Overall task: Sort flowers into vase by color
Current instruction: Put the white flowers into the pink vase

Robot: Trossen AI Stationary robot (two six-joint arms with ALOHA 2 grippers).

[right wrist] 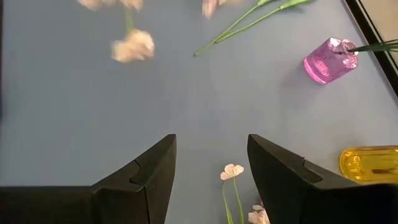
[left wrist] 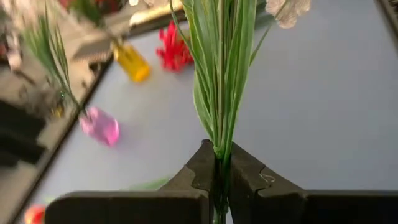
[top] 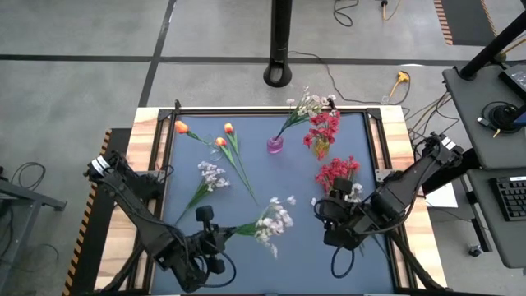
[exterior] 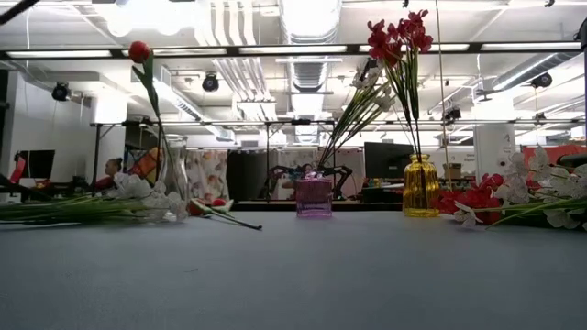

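Note:
My left gripper [top: 219, 239] is at the near left of the table, shut on a white-blossomed spray [top: 273, 220] with long green leaves. My right gripper [top: 330, 220] is open at the near right, beside loose red blossoms [top: 337, 171] and small white sprigs [right wrist: 231, 171] lying on the table. A pink vase [top: 274, 145] holds white flowers [top: 308, 105]. A yellow vase [top: 320, 149] holds red flowers [top: 324, 127]. Another white spray [top: 210, 176] and orange tulips [top: 222, 141] lie flat at the left. One tulip [exterior: 139, 50] stands up in a clear vase [exterior: 171, 174]. My left gripper pinches the bundled green stems [left wrist: 219, 157] of the white spray between its two fingers, near the stem end. The stems run straight out past the fingertips, along the fingers, toward the table's right. Whether the blossoms rest on the table I cannot tell.
The blue mat has a dark raised frame [top: 271, 112] around it, with wooden table edges at either side. Open mat lies between the two grippers and the vases. A black stand base [top: 279, 76] sits beyond the far edge, and a desk with equipment stands at the right.

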